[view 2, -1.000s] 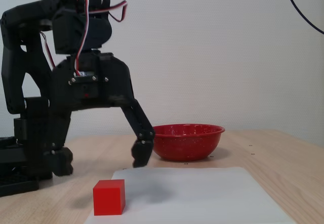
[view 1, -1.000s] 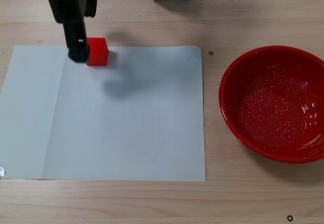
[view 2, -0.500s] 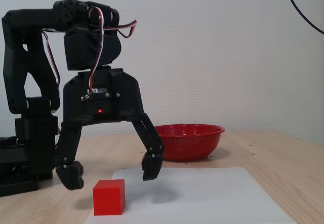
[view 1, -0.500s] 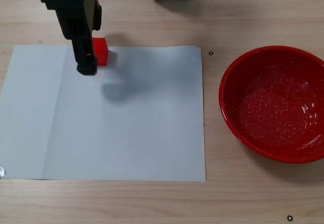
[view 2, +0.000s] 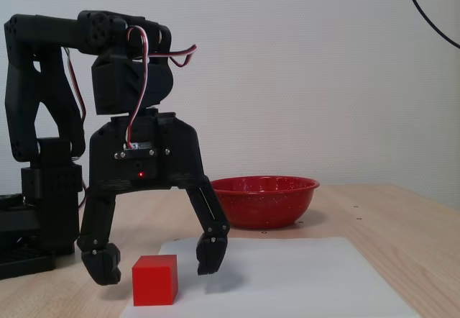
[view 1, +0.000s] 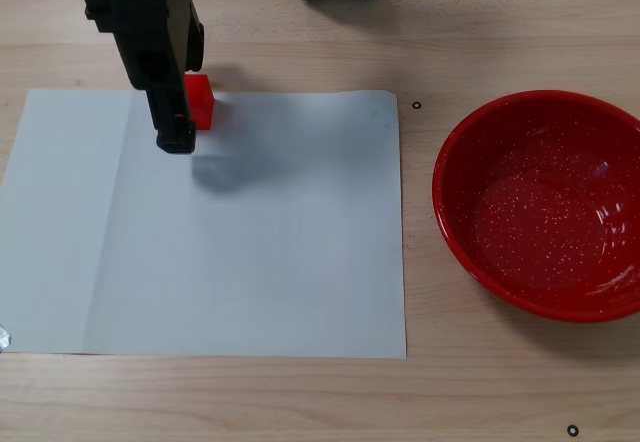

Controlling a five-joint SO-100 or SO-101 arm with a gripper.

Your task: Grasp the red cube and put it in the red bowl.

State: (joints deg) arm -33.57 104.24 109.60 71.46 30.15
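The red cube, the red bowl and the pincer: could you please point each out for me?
red cube [view 2: 154, 280]: side-on fixed view, front face.
red bowl [view 1: 455, 167]: top-down fixed view, left inner wall.
pincer [view 2: 159, 262]: side-on fixed view, midway between fingertips.

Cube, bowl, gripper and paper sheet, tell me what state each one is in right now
Red cube: resting on the paper sheet's edge, not gripped or lifted.
Red bowl: upright on the table, empty.
Gripper: open, fingers lowered on either side of the cube in the side fixed view.
Paper sheet: lying flat, one vertical crease.
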